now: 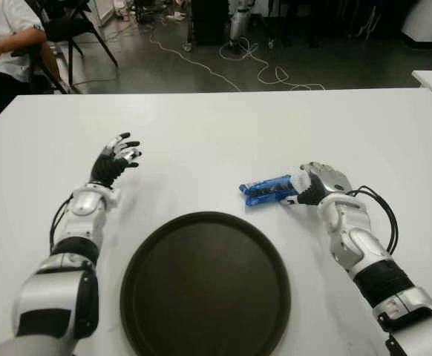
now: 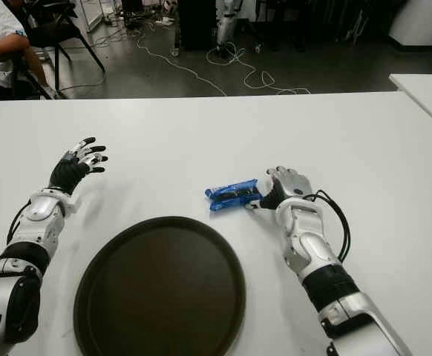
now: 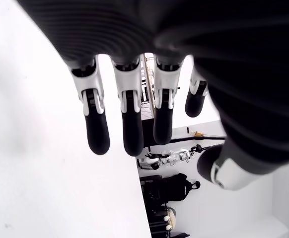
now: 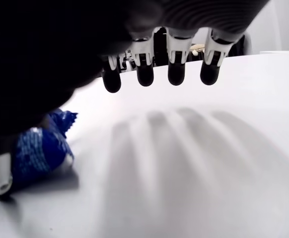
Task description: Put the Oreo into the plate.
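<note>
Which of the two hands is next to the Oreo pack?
The right hand: it is right beside the blue Oreo pack, fingers open. The left hand is raised far off across the table, holding nothing.

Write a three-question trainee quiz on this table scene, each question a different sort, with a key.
1. True or false: the Oreo pack lies inside the plate.
2. Which hand is next to the pack? A) left hand B) right hand
3. Fill in: the right hand's fingers are ____, holding nothing.

Key: 1 false, it lies on the table beyond the plate; 2 B; 3 open.
</note>
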Robot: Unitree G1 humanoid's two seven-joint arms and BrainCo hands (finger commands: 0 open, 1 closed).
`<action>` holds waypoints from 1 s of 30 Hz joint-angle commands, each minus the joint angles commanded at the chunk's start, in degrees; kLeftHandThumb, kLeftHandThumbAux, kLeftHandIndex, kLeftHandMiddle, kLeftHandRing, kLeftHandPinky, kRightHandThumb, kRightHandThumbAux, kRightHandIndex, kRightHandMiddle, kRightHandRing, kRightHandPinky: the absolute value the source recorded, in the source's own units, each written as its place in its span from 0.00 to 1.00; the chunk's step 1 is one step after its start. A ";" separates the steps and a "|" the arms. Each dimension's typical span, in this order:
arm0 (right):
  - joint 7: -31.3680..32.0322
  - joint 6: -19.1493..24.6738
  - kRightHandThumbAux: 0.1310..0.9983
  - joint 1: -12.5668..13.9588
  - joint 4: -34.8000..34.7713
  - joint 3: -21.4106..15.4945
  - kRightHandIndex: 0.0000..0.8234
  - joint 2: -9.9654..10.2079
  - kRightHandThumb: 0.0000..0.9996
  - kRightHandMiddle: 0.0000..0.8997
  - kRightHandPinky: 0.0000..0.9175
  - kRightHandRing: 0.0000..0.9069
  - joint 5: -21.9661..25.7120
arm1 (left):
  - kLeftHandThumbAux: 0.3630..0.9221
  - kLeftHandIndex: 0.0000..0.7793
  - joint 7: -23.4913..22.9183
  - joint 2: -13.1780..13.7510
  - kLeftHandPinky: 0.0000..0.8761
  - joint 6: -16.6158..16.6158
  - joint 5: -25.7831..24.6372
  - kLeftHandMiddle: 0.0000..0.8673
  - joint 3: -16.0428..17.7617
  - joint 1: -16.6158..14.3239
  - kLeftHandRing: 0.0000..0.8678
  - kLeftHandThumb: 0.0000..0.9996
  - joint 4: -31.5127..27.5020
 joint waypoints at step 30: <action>1.87 0.86 0.39 2.57 -11.36 1.96 0.03 -2.89 0.00 0.06 0.01 0.04 -1.09 | 0.47 0.13 -0.19 -0.71 0.39 0.88 -0.90 0.26 0.84 -0.60 0.31 0.22 0.57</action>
